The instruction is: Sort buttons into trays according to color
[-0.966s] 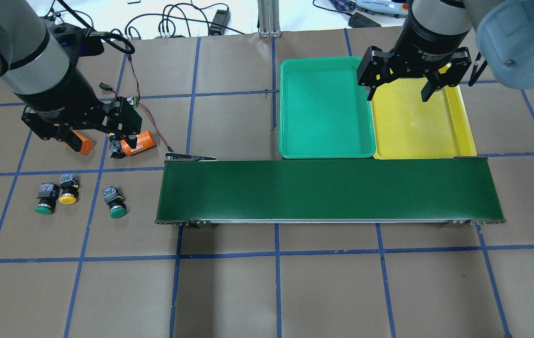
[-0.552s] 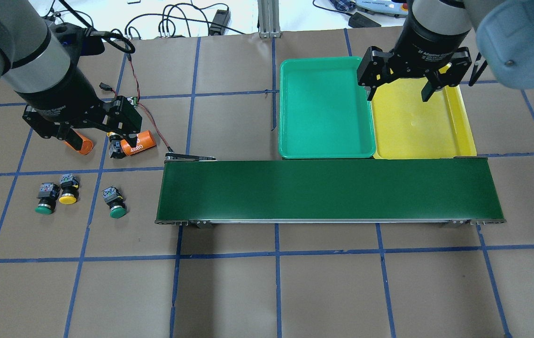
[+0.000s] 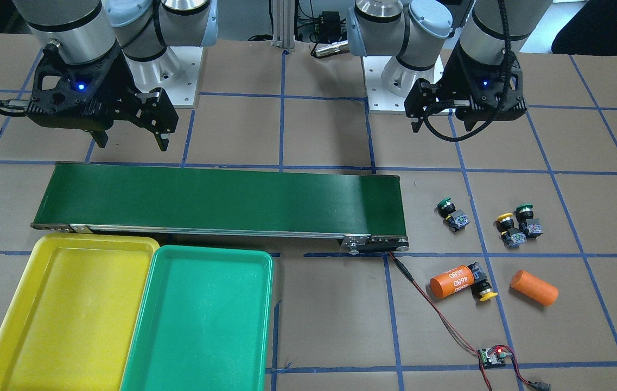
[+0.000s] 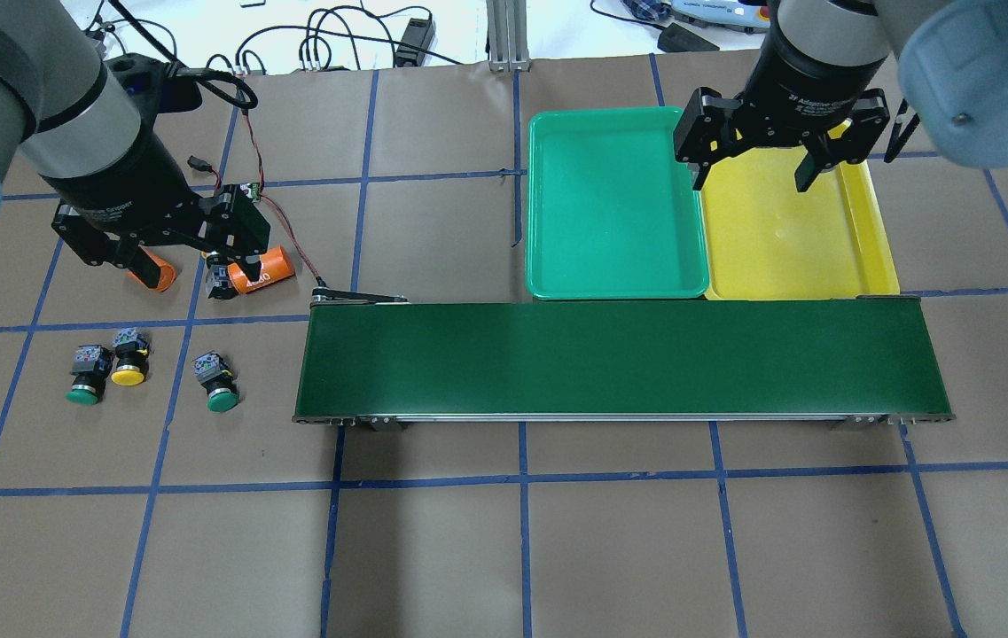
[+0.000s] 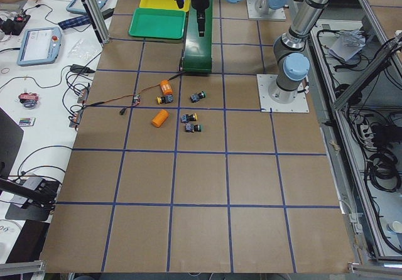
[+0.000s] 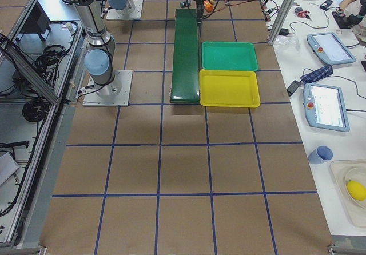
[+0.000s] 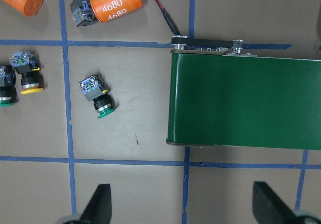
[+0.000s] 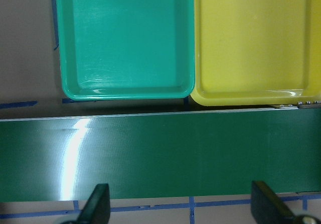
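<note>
Table (image 4: 628,532): brown paper, blue tape grid.
Centre: dark-green conveyor belt (image 4: 619,359).
One o'clock: green tray (image 4: 610,204), yellow tray (image 4: 787,235).
Nine o'clock: three buttons (image 4: 220,385).
Ten o'clock: fourth button (image 3: 481,285), orange cylinders (image 3: 533,288).

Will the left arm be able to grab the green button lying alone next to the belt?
Probably yes. The left gripper hangs open close by, and the lone green button lies on bare table with nothing on it; the belt and other buttons sit apart from it.
</note>
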Robot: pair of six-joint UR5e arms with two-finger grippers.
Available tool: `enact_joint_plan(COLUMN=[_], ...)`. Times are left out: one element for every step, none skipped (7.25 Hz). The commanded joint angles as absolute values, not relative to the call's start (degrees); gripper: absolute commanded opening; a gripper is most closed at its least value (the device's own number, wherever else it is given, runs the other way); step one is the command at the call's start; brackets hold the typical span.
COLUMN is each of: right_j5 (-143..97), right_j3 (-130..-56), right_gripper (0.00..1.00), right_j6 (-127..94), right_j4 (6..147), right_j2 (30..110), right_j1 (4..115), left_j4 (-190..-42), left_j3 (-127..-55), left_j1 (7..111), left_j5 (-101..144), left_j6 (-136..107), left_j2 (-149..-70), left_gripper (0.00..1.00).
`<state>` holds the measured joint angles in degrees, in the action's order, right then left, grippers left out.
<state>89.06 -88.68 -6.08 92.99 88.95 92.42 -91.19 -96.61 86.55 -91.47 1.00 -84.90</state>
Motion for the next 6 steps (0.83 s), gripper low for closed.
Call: enact_joint_plan(right_j5=[89.0, 89.0, 89.0, 88.9, 88.9, 88.9], right_j3=[-88.7, -88.7, -88.7, -88.7, -88.7, -88.7], right_gripper=[1.00, 1.00, 1.00, 1.00, 1.00, 1.00], right_j6=[-6.2, -6.2, -6.2, -6.2, -6.2, -6.2], right_j4=[93.0, 93.0, 93.0, 93.0, 93.0, 93.0], right_j2=[88.9, 88.9, 88.9, 88.9, 88.9, 88.9], right_j1=[92.5, 92.6, 92.5, 92.6, 92.5, 92.6], left_j4=[-88.9, -89.2, -89.1, -88.8, -89.2, -89.2], left_j3=[-97.2, -96.6, -96.9, -97.1, -96.5, -97.5], left_j1=[86.4, 86.5, 86.9, 87.2, 87.2, 87.2], left_j5=[-91.5, -91.6, -91.2, -89.3, -89.5, -89.6], left_j6=[1.0, 1.2, 0.9, 0.9, 0.9, 0.9], left_j2=[-83.6, -82.9, -82.2, -81.7, -80.6, -79.7], left_gripper=[1.00, 1.00, 1.00, 1.00, 1.00, 1.00])
